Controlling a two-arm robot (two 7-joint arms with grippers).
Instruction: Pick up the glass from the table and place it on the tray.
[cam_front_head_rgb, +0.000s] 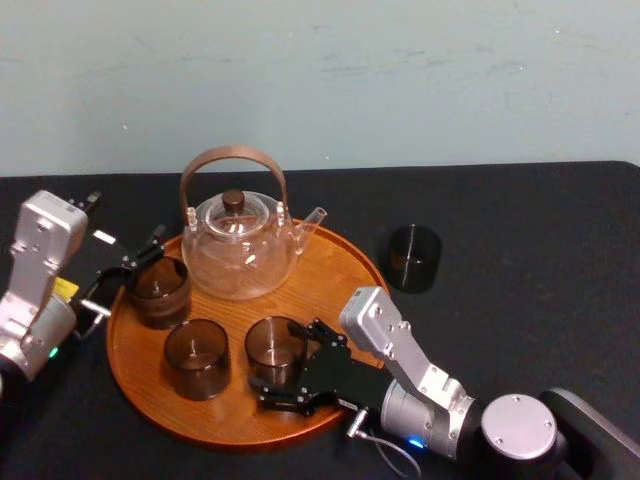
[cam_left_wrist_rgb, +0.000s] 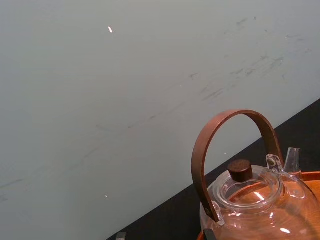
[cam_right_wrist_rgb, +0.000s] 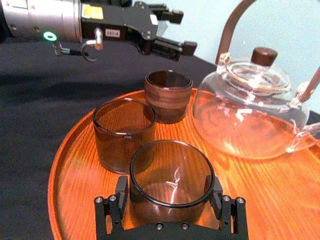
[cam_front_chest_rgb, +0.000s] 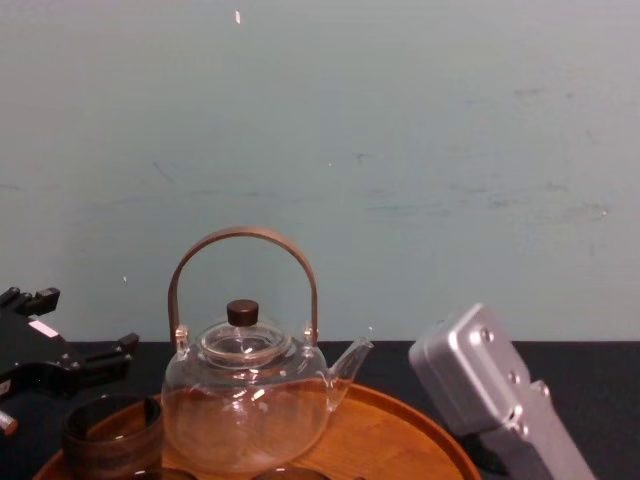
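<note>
Tray (cam_right_wrist_rgb: 260, 195): glass (cam_right_wrist_rgb: 170, 172) within right hand (cam_right_wrist_rgb: 170, 186), apparently

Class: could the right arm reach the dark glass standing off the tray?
Likely yes: the dark glass stands alone right of the tray, nothing between; the right end effector first must leave the front glass.

the tray (cam_front_head_rgb: 345, 268) is crowded: the teapot (cam_front_head_rgb: 240, 255) with its tall arched handle blocks the back, and three glasses stand close across the front. the right claw (cam_front_head_rgb: 283, 365) sits around the right-hand glass (cam_front_head_rgb: 275, 345), near the middle glass (cam_front_head_rgb: 197, 357). the left claw (cam_right_wrist_rgb: 182, 31), jaws spread, hangs just beside the left-hand glass (cam_front_head_rgb: 160, 290). bare wood lies right of the spout. the worktop (cam_front_head_rgb: 540, 290) beyond is open, save a dark glass (cam_front_head_rgb: 414, 257) near the rim.
</note>
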